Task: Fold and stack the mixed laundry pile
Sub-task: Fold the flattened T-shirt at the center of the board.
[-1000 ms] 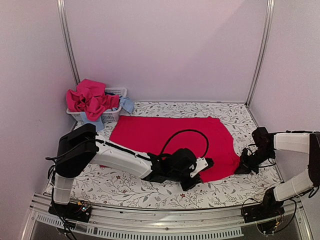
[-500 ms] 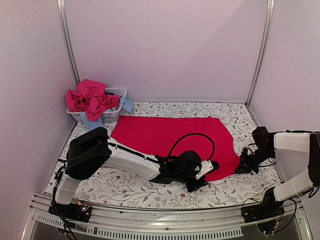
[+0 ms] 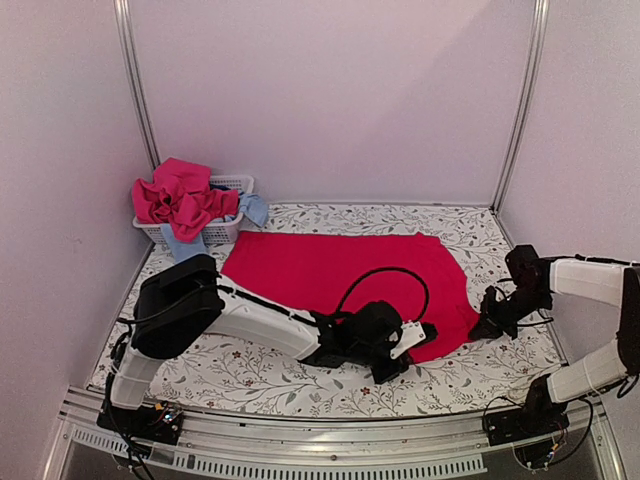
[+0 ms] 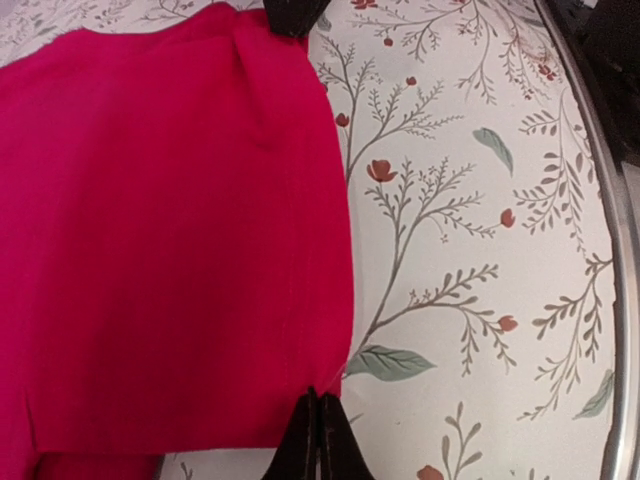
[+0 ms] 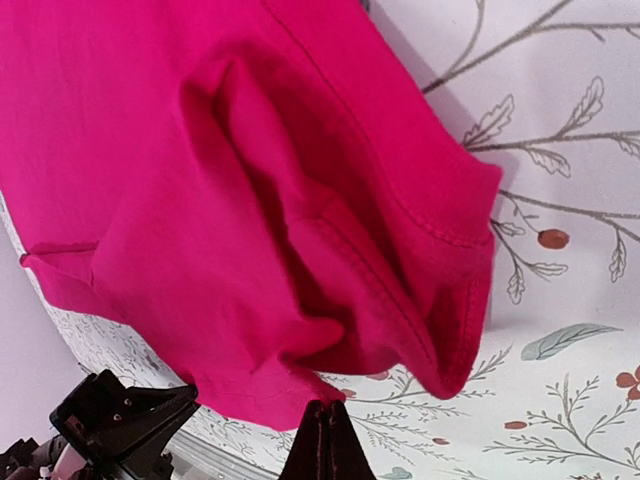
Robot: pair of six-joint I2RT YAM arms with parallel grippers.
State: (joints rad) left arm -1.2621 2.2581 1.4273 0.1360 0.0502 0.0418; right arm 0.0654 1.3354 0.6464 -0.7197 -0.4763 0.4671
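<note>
The red garment [image 3: 340,268] is lying spread flat across the middle of the top view, on the flower-printed table [image 3: 250,375]. The left gripper [image 4: 320,425] is reaching in low from the lower left. In its wrist view its fingers are pressing together at the bottom centre, pinching the garment's lower right corner. The right gripper [image 5: 322,430] is sitting at the garment's right edge in the top view. In its own view its fingers are likewise pressing shut at the bottom centre, nipping the hem, with the cloth bunching into folds just above them. The rest of the laundry pile [image 3: 182,200], pink-red and light blue pieces, is heaping over the white basket [image 3: 222,232] in the upper left of the top view
</note>
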